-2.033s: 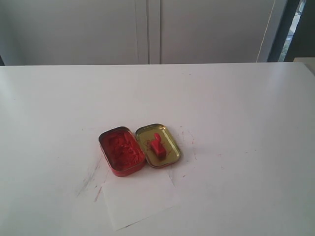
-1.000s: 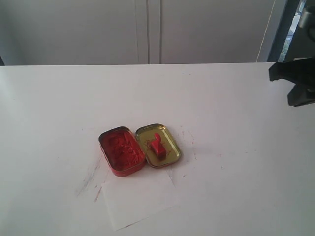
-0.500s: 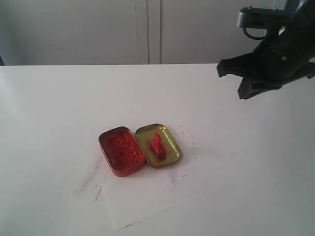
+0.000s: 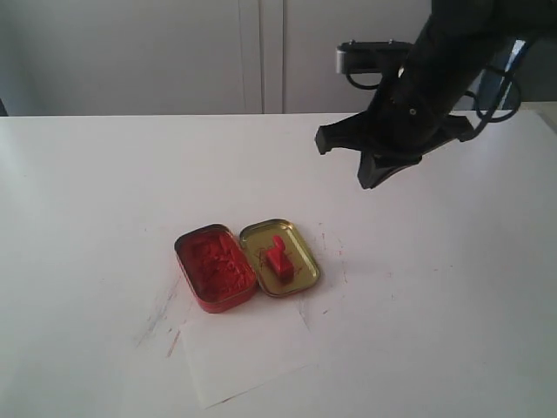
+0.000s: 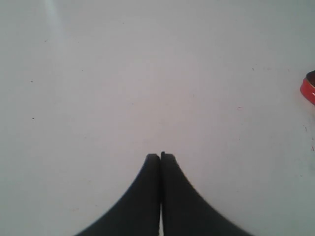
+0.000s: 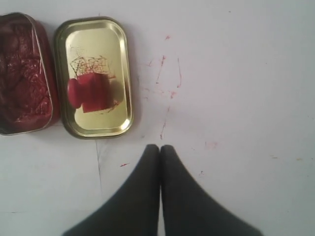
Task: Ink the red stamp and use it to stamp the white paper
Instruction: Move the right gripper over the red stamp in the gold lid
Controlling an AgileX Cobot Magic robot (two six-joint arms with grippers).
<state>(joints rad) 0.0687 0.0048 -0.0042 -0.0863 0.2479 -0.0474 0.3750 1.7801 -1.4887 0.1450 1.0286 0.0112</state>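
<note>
The red stamp (image 4: 278, 257) lies on its side in the gold lid (image 4: 300, 270), beside the red ink tin (image 4: 215, 267) of red ink. Just in front of both tins the white paper (image 4: 248, 348) lies flat. My right arm (image 4: 418, 96) hangs above the table, behind and to the right of the tins. In its wrist view the right gripper (image 6: 160, 147) is shut and empty, a short way from the stamp (image 6: 91, 93), the lid (image 6: 98, 44), the ink tin (image 6: 22, 73) and the paper (image 6: 49, 182). My left gripper (image 5: 160, 156) is shut over bare table.
Red ink smears (image 4: 331, 239) mark the white table to the right of the lid, and grey scuffs (image 4: 161, 313) lie left of the paper. A red tin edge (image 5: 309, 88) shows at the side of the left wrist view. Cabinet doors (image 4: 261, 52) stand behind the table.
My right arm has come in from the right edge and swung left, nearer the tins. The stamp, tins and paper have not moved.
</note>
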